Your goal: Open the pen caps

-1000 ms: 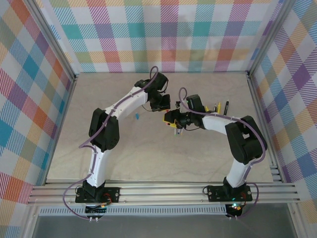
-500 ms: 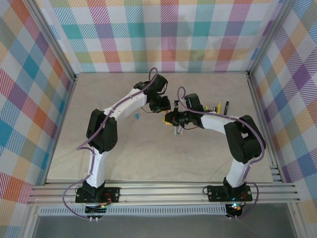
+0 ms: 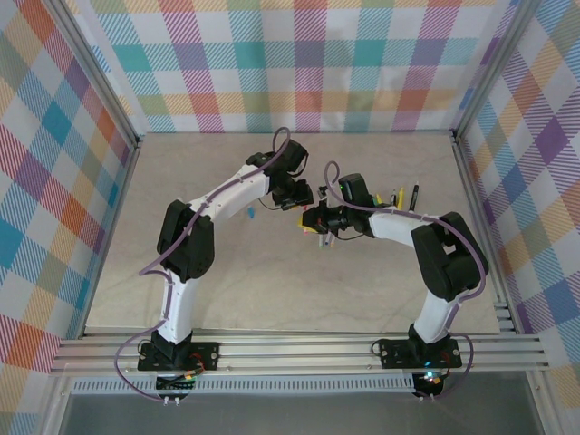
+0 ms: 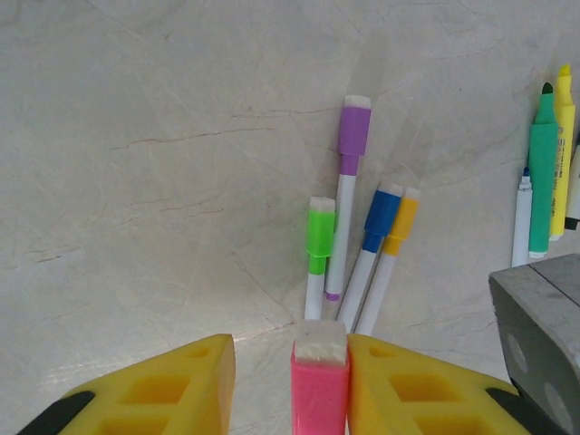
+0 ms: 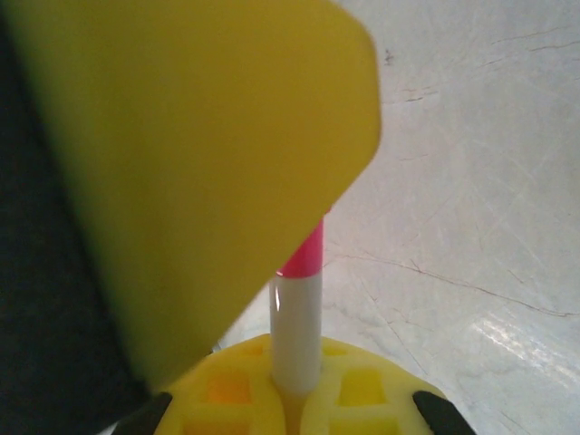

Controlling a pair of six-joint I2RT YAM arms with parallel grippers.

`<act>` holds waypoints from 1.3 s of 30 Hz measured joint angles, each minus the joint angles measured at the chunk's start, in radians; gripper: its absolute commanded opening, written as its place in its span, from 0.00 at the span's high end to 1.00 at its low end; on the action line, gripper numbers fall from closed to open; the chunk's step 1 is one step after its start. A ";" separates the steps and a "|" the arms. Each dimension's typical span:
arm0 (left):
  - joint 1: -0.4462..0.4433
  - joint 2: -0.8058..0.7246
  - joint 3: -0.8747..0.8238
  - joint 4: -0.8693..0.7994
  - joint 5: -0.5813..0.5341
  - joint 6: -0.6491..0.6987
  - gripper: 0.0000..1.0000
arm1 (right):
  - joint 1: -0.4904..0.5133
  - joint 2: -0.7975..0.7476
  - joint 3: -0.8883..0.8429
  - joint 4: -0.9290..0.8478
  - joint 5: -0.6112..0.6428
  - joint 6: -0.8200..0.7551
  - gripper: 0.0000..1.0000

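Pink plastic, smooth and stubby, with a flat, rough-looking white end: that is the pen cap (image 4: pixel 319 381) standing between the yellow fingers (image 4: pixel 154 394) of my left gripper (image 4: pixel 290 362). Those fingers are blocky, moulded with square hollows. They are spread wider than the cap. The finger on the right of the wrist view touches its side, and there is a clear gap on the other side.

My right gripper (image 5: pixel 294 358) is pressed together on the round, glossy white barrel (image 5: pixel 296 331) of the pen. The barrel runs straight out from between the pads, pink end away, and passes behind the other gripper's broad yellow finger.

From above, both grippers meet over the middle of the table (image 3: pixel 227 290), a pale stone-patterned surface with thin veins. Beyond the held cap lie four slim white pens, close together: a purple-capped pen (image 4: pixel 344 195), a green-capped pen (image 4: pixel 317 258), a blue-capped pen (image 4: pixel 370 258) and an orange-capped pen (image 4: pixel 390 263). Their long axes run roughly away from the camera, caps at the far ends. Well to the right a green marker (image 4: pixel 542 172) and a yellow marker (image 4: pixel 564 145) lie side by side.
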 measured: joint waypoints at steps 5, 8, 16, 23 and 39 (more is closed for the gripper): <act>0.000 0.001 0.003 -0.014 -0.007 -0.011 0.74 | 0.006 0.000 0.018 -0.007 -0.010 -0.015 1.00; -0.001 0.001 0.011 -0.014 -0.005 -0.011 0.94 | 0.013 0.000 0.021 -0.008 -0.011 -0.021 1.00; -0.001 0.013 0.037 -0.048 0.002 -0.021 1.00 | 0.028 -0.028 -0.007 -0.006 -0.006 -0.022 1.00; -0.018 0.115 0.231 -0.240 0.050 -0.027 1.00 | 0.143 -0.360 -0.283 -0.050 0.071 0.000 1.00; 0.089 0.203 0.216 -0.152 -0.190 0.034 1.00 | 0.019 -0.423 -0.180 -0.523 0.349 -0.138 1.00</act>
